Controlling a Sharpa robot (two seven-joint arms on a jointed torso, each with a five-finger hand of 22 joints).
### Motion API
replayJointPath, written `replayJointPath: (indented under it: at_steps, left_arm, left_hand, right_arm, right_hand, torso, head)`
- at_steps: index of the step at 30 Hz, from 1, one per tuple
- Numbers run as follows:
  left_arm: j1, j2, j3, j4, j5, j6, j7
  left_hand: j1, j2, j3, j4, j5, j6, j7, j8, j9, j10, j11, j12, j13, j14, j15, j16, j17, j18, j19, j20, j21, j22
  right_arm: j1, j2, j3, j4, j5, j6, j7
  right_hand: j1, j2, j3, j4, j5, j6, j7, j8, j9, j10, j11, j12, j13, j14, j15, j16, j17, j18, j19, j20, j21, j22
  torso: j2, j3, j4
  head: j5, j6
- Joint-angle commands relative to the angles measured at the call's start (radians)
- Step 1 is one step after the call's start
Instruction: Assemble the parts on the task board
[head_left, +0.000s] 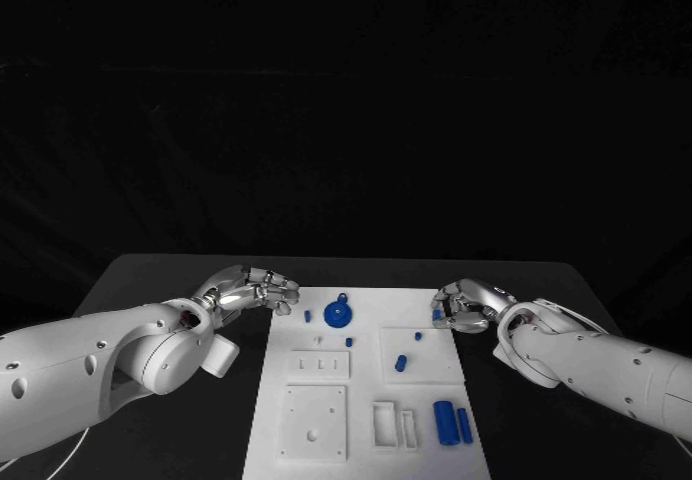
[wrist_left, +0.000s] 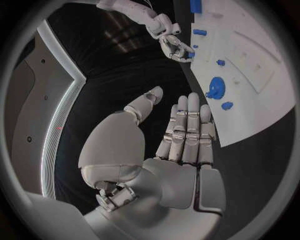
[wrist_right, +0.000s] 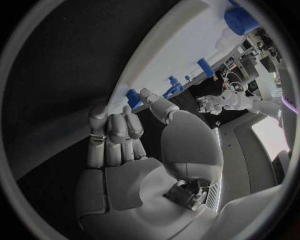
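Two blue cylinders (head_left: 450, 422) lay nearest the camera, lower right of the task board (head_left: 368, 385) in the head view, just beside a small white rectangular frame (head_left: 387, 424). Board sat centre frame on the black table (head_left: 159, 275). Blue round gear-like part (head_left: 338, 316) sat near the board's upper edge, left of centre, with a small blue peg (head_left: 307, 314) to its left. More small blue pieces mid-board: one (head_left: 401, 363) right of centre, one (head_left: 420, 337) above it. Left hand (head_left: 248, 291) was at the board's upper left corner, fingertips raised above the board; in the left wrist view its fingers (wrist_left: 187, 127) were extended side by side, thumb apart, holding nothing. Right hand (head_left: 469, 305) was at the board's upper right edge, fingers (wrist_right: 115, 130) curled in. A blue part (wrist_right: 133, 98) showed right at its fingertips at the board's edge, and whether it was pinched or only touched, couldn't tell.
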Motion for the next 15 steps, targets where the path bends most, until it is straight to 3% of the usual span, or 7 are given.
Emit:
replayJointPath:
  at_steps: [1,15]
  left_arm:
    - [0.0,0.001,0.001,0.003,-0.002,0.015,0.007]
    - [0.0,0.0,0.001,0.002,-0.002,0.014,0.006]
  left_hand:
    - [0.001,0.008,-0.002,-0.001,-0.004,-0.001,0.005,-0.006,-0.001,-0.007,0.001,-0.004,-0.002,-0.006,-0.002,-0.006,-0.001,-0.011,-0.003,0.0,-0.006,-0.001]
    - [0.002,0.009,-0.002,-0.001,-0.004,-0.001,0.004,-0.006,-0.001,-0.007,0.001,-0.005,-0.001,-0.006,-0.002,-0.006,-0.001,-0.011,-0.004,0.001,-0.006,-0.001]
  right_arm:
    - [-0.001,0.001,0.0,0.0,-0.002,0.014,0.0]
    - [-0.001,0.003,0.0,-0.001,-0.007,0.019,0.0]
  right_hand:
    - [0.013,0.002,0.016,0.003,-0.025,0.01,0.001,0.007,0.001,-0.001,-0.008,0.002,0.064,0.001,-0.006,-0.006,0.002,0.064,-0.003,-0.001,-0.004,0.013]
    - [0.022,0.019,0.051,0.006,-0.045,0.044,-0.011,0.023,0.007,0.003,-0.02,0.005,0.066,0.002,-0.017,-0.007,0.005,0.064,-0.003,-0.002,-0.001,0.015]
  torso:
    - [-0.001,0.0003,-0.0008]
    - [-0.001,0.0009,-0.0006]
  head:
    - [-0.001,-0.001]
    - [-0.003,-0.005]
